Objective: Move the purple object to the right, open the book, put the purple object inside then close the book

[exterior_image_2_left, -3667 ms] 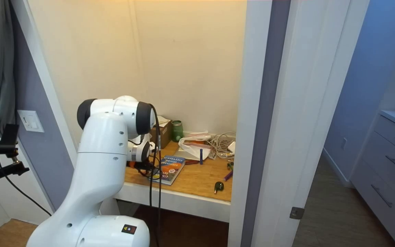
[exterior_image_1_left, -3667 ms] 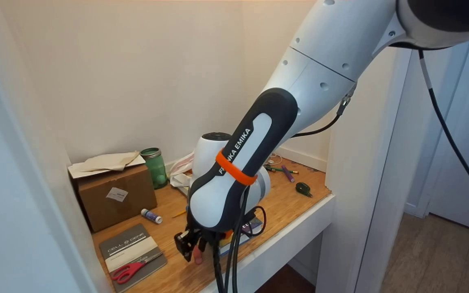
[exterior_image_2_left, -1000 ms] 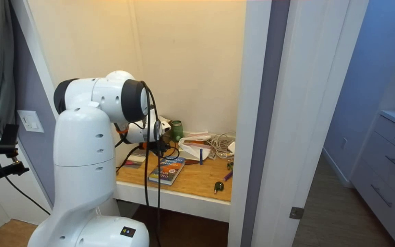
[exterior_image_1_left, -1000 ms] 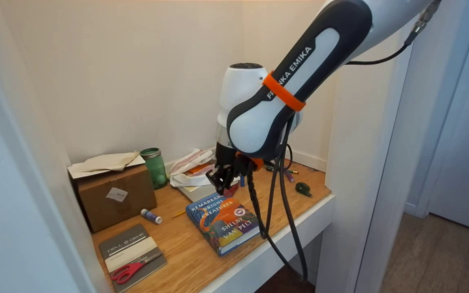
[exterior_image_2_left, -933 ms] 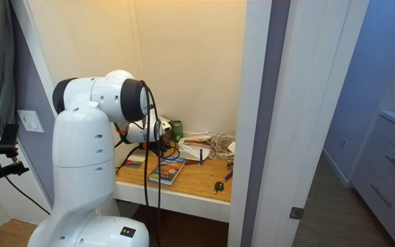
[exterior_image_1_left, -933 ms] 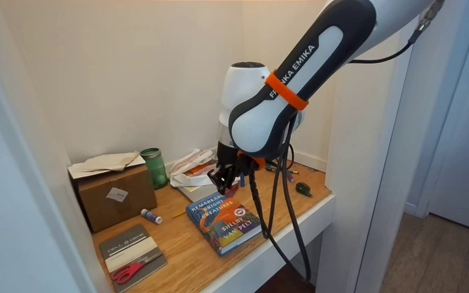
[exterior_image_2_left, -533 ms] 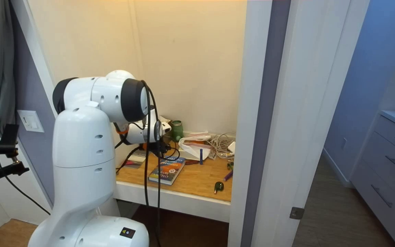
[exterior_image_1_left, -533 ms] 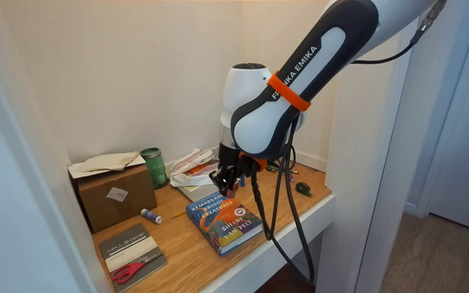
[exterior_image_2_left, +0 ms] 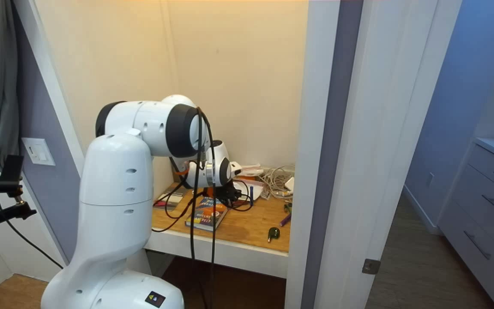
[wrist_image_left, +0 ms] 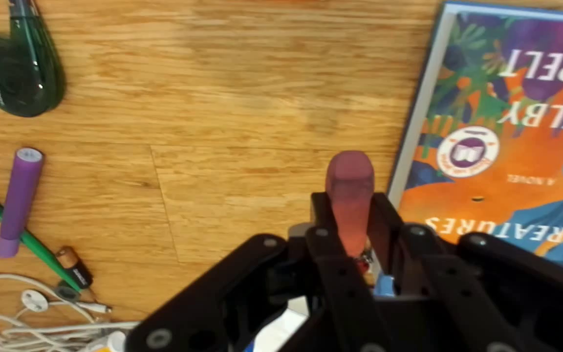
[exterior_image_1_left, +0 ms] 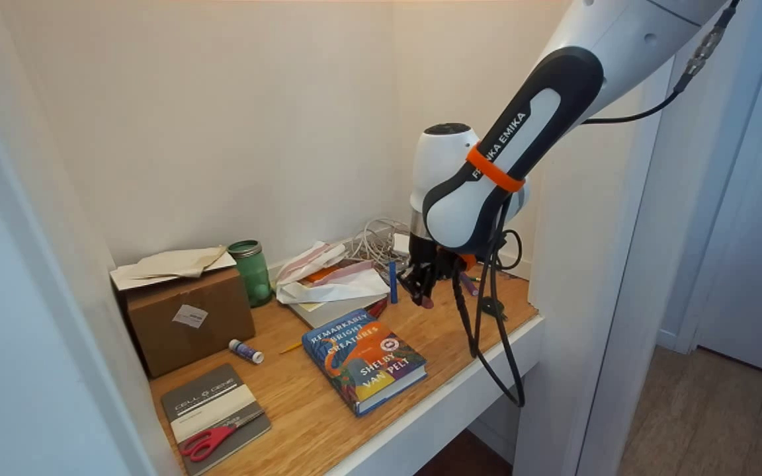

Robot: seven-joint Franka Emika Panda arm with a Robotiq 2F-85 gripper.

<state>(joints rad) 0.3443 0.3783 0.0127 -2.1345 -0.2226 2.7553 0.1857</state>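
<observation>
"End effector point(wrist_image_left: 352, 208)?"
"I have one pinkish-mauve item point(wrist_image_left: 350, 171) gripped, rounded end protruding."
"Book point(exterior_image_1_left: 364, 360)?"
"One, blue, illustrated; closed, flat on the surface point(exterior_image_1_left: 301, 423). One purple marker point(wrist_image_left: 20, 193), well apart."

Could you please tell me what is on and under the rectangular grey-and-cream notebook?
In an exterior view, red-handled scissors lie on the notebook, hiding part of its cover. The notebook covers the wooden tabletop directly beneath, so anything under it cannot be seen.
</observation>
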